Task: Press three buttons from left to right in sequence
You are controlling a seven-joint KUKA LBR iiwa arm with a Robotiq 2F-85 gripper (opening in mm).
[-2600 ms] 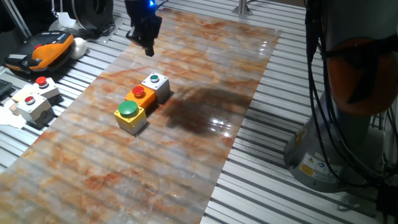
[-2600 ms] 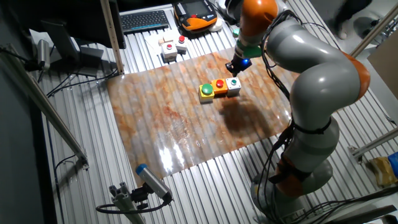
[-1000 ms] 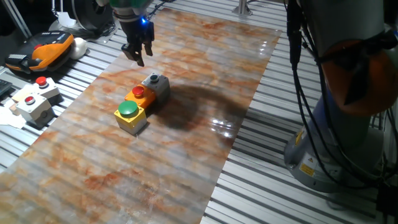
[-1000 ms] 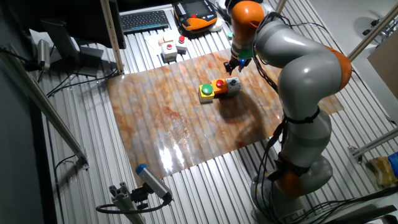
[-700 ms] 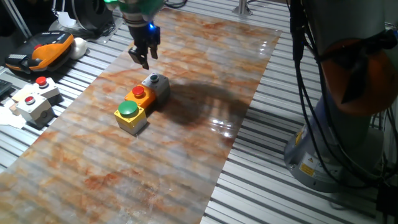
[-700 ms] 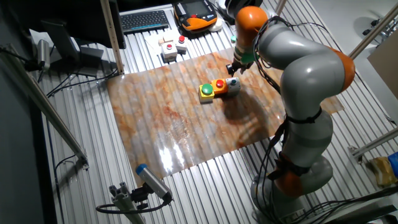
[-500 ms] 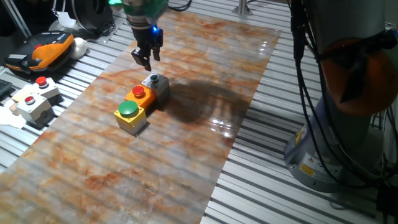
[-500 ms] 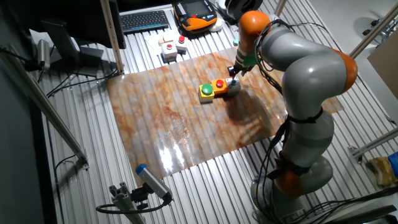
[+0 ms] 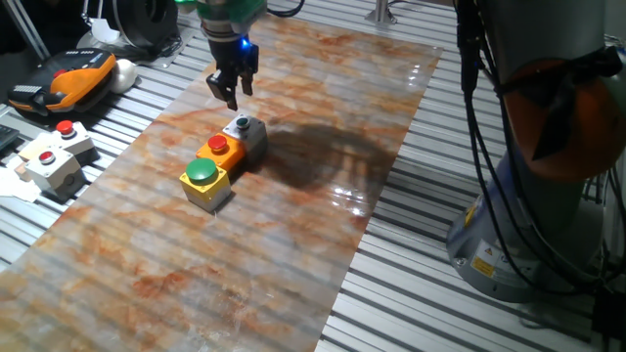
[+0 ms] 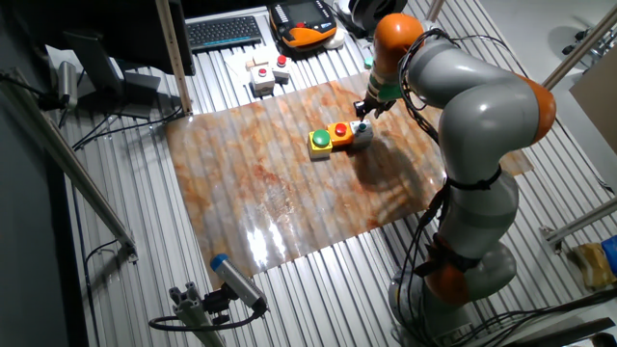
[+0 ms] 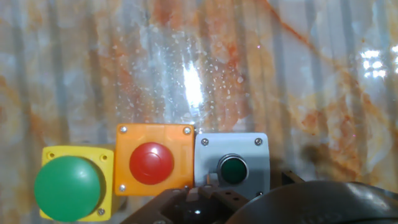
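The three buttons stand in a touching row on the marbled mat (image 9: 293,235): a yellow box with green cap (image 9: 202,179), an orange box with red cap (image 9: 219,150) and a grey-white box with small dark-green cap (image 9: 245,132). My gripper (image 9: 232,98) hangs above the mat just behind the grey-white box, clear of it. The row also shows in the other fixed view (image 10: 339,135) with the gripper (image 10: 362,108) beside its right end. The hand view shows the green cap (image 11: 67,186), red cap (image 11: 151,163) and dark-green cap (image 11: 232,168) from above. The fingertips' gap is visible in the fixed view.
Two pale beige boxes with red caps (image 9: 51,156) stand on the slatted table left of the mat. An orange-and-black pendant (image 9: 73,78) lies behind them. A keyboard (image 10: 227,32) is at the back. The arm's base (image 9: 533,225) stands to the right.
The gripper has moved from behind the row toward the grey-white box. The arm's shadow now covers that box. The buttons have not moved.
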